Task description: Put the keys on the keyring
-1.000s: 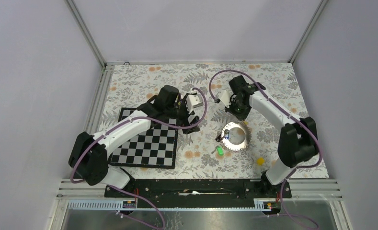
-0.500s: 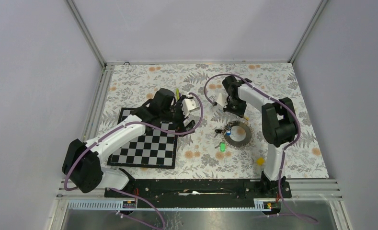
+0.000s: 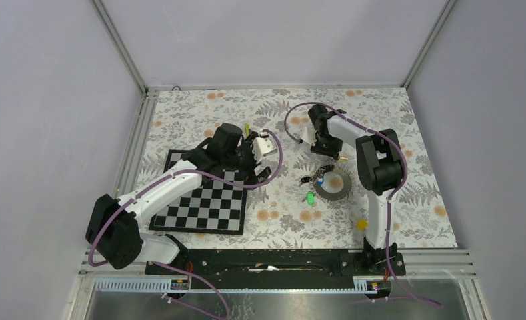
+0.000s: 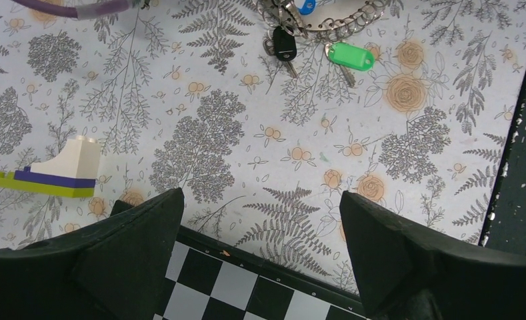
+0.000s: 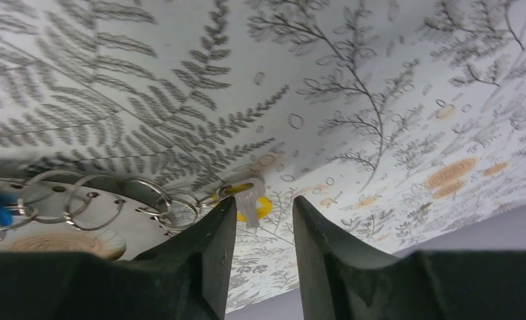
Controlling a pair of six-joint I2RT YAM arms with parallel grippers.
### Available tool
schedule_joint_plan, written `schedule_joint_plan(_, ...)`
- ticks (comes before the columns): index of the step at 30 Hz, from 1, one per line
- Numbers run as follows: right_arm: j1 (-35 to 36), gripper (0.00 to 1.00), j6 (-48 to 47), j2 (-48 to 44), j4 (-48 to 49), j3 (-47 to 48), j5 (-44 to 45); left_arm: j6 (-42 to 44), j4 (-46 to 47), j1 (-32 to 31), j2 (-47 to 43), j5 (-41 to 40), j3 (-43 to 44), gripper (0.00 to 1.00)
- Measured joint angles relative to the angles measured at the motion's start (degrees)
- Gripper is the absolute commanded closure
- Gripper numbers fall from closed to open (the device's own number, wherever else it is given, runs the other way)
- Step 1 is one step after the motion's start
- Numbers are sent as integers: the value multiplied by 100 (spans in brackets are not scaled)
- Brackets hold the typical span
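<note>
The right gripper [image 5: 263,208] stood with its 2 fingers only a narrow gap apart and nothing clamped between them. Just ahead of its tips lay a yellow key [image 5: 252,202], its silver blade toward the camera. The key was hooked on 1 of the small wire loops along the edge of the keyring [image 5: 80,223]. Whether a finger touched it could not be told. From above, this gripper [image 3: 331,155] pointed down at the tabletop [image 3: 180,113] just beyond the keyring [image 3: 332,183].

The left gripper [image 4: 261,197] was wide open and empty, hovering by the right edge of a chessboard [image 4: 247,290]. Ahead of it, well apart, the keyring [image 4: 340,20] lay flat. A black key [image 4: 285,45] and a green key [image 4: 351,56] lay just beside its near rim, and a blue key [image 4: 305,5] showed at the frame's top edge. A white, purple and lime block [image 4: 53,170] lay on the tabletop to the gripper's left.
</note>
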Motion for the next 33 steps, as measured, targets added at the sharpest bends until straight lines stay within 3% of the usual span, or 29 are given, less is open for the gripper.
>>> schedule_joint_plan(9, -310, 26, 199, -219, 426, -103, 118, -175, 251, 33, -87, -651, -68, 1)
schedule_joint_plan(16, -647, 2, 590, -1635, 645, -870, -48, -450, 656, 142, -264, -1449, -98, 1)
schedule_joint_plan(27, -863, 0, 2352, -4828, 1692, -2363, -938, -1051, 1541, 726, -398, -2347, -260, 1)
schedule_joint_plan(33, -863, 0, 3464, -5932, 2258, -3139, -1534, -1602, 2170, 1248, -555, -2411, -358, 1)
